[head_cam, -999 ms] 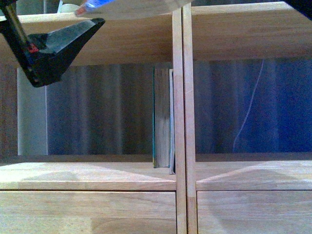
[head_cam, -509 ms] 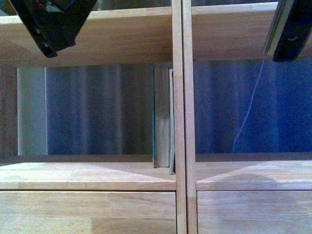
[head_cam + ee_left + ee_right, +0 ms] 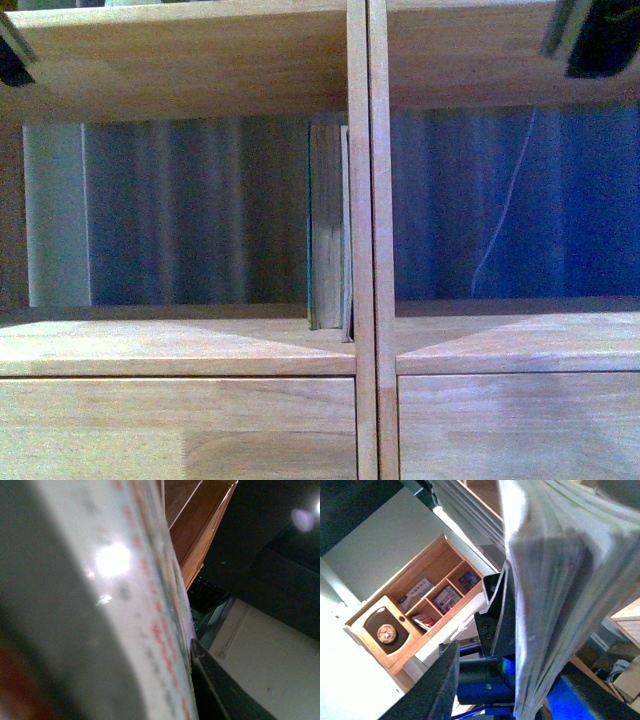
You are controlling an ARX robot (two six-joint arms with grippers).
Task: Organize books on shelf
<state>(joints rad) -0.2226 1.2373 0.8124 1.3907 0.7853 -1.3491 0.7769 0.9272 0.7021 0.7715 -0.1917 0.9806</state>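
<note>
Paperback (image 3: 120,610) in left end effector (image 3: 197,662), pale book (image 3: 545,565) in right end effector (image 3: 540,647).

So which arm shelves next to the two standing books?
Left, probably: the left gripper, holding a white paperback, fronts the compartment with the standing books; the right gripper, also holding a book, is past the central divider.

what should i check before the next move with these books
1. Left tool holds white paperback: ok.
2. Right tool holds pale-paged book: ok.
3. Teal book upright against central divider: ok.
4. Compartment floor bare beside teal book, room to insert: ok.
5. Held books turned upright for insertion: cannot tell.
6. Tools lined up with the opening: not ok, both sit up by the top board.
</note>
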